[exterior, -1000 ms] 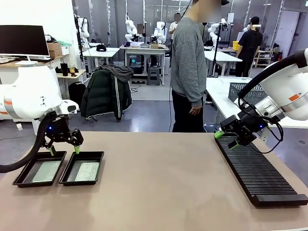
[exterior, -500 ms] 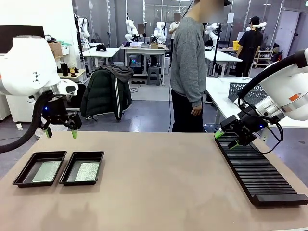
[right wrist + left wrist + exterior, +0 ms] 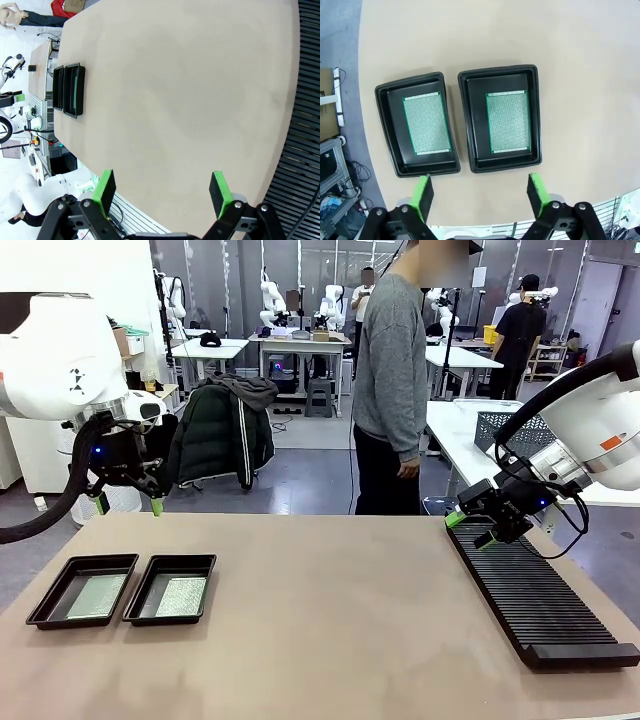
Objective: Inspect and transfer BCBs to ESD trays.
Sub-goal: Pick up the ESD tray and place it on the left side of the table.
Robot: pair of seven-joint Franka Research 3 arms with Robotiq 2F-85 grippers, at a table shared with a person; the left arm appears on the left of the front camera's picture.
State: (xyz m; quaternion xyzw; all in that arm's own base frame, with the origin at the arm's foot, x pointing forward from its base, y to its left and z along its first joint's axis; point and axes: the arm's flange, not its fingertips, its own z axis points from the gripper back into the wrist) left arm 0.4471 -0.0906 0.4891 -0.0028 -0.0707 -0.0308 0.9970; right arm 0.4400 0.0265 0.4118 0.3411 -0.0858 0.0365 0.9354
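Two black ESD trays (image 3: 82, 589) (image 3: 171, 588) lie side by side at the table's left, each with a green BCB (image 3: 96, 595) (image 3: 182, 596) flat inside. The left wrist view looks straight down on the trays (image 3: 417, 125) (image 3: 501, 117) and their boards (image 3: 426, 123) (image 3: 507, 121). My left gripper (image 3: 128, 505) (image 3: 480, 190) hangs open and empty, high above the trays' far side. Over the far end of the black slotted rack (image 3: 535, 598), my right gripper (image 3: 468, 529) (image 3: 162, 192) is open too, holding nothing.
A person in a grey sweater (image 3: 392, 360) stands at the table's far edge, hands down. A grey mesh basket (image 3: 505, 429) sits on a white table behind the right arm. The rack (image 3: 300, 125) runs along the table's right side. Bare tabletop (image 3: 330, 610) lies between trays and rack.
My left gripper has risen from just above the trays to well above them, drifting slightly back. The right arm and the person have stayed still.
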